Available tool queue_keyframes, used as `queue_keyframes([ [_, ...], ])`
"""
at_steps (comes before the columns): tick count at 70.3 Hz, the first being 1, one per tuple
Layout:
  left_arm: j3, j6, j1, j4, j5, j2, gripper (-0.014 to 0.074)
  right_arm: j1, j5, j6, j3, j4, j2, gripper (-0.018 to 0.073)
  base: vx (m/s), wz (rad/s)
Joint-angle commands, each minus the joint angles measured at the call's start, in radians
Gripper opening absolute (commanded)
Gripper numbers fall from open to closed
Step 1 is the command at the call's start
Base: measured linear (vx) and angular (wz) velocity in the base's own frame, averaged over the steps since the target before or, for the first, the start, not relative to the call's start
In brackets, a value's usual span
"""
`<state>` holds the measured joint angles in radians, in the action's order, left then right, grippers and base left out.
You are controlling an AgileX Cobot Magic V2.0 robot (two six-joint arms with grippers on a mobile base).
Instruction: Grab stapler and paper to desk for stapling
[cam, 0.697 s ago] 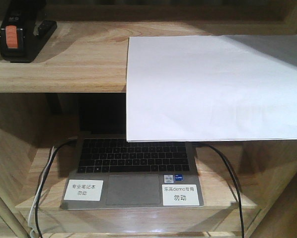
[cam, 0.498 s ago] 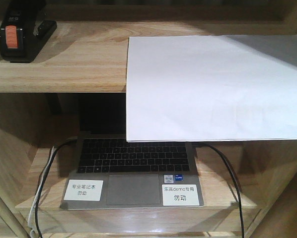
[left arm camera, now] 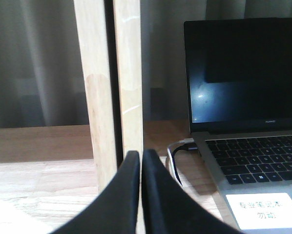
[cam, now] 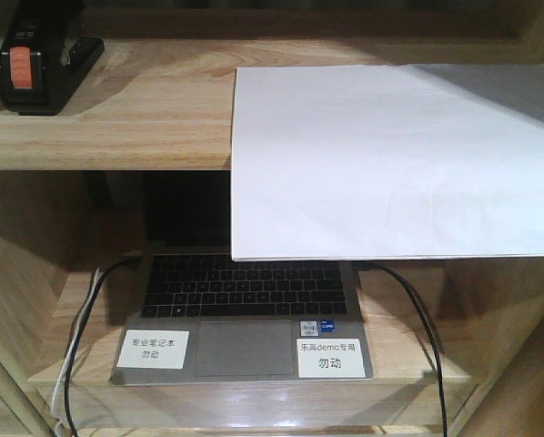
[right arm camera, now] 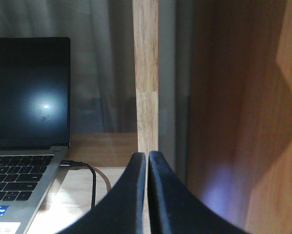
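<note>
The left gripper (left arm camera: 140, 195) has its fingers pressed together on nothing, facing a wooden upright (left arm camera: 112, 73) just beside the laptop (left arm camera: 248, 97). The right gripper (right arm camera: 147, 195) is likewise closed and empty before a post (right arm camera: 147, 73) on the laptop's other side. Nothing has shifted in the front view over the last moments: the stapler (cam: 40, 64) sits untouched at the left end of the upper shelf (cam: 117, 127), and the paper (cam: 390, 159) overhangs its front edge to the right. Neither pickup has begun, I judge.
</note>
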<state>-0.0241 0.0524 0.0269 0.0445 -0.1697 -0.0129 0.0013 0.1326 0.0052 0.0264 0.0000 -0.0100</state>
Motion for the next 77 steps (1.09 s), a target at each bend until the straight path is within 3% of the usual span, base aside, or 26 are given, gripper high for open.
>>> queue_keyframes([
  [1, -0.01, -0.009, -0.001, 0.009, 0.07, -0.015, -0.0006, -0.002, -0.071, -0.005, 0.006, -0.006, -0.01, -0.0006, 0.0, 0.0],
  [62, -0.01, -0.009, -0.001, 0.009, 0.071, -0.015, -0.0006, -0.002, -0.08, -0.005, 0.006, -0.009, -0.01, -0.0006, 0.0, 0.0],
  [77, -0.01, -0.009, -0.001, 0.011, 0.099, -0.015, -0.0006, -0.002, -0.164, -0.005, 0.006, -0.009, -0.01, -0.0006, 0.0, 0.0],
])
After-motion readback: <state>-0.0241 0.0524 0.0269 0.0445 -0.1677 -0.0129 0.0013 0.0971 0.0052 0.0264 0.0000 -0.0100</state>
